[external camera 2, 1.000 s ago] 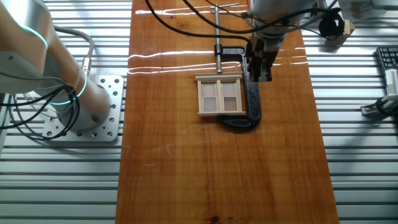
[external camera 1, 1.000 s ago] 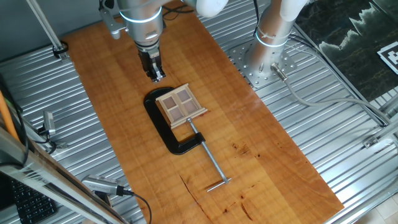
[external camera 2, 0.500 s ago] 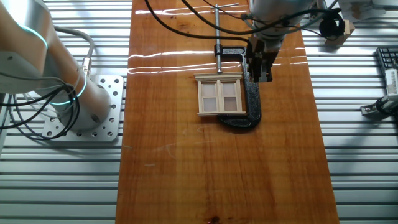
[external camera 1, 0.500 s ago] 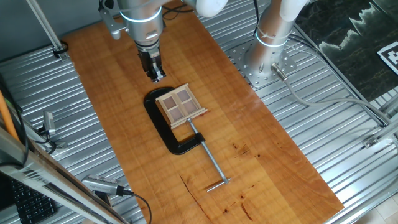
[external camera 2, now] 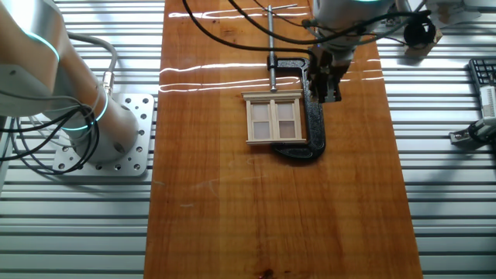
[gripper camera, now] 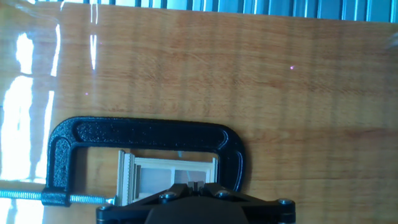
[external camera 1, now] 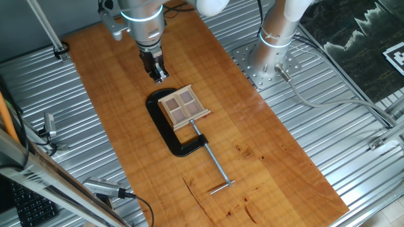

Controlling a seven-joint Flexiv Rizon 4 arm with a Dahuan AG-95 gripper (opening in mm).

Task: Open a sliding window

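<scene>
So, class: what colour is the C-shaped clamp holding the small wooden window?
Black: the C-shaped metal clamp shows best in one fixed view, around the light wood window.

Bright, sharp frames; white glare streaks on the glossy wooden board [external camera 2: 232, 74]

I see a varnished wood worktop [external camera 1: 126, 82] lying over a ribbed aluminium bench [external camera 1: 328, 145]. Bright streaks of glare cross the board's far end in the other fixed view. A black keyboard [external camera 2: 484, 81] sits at the bench edge. A dark patterned panel [external camera 1: 353, 31] stands behind the bench.
</scene>
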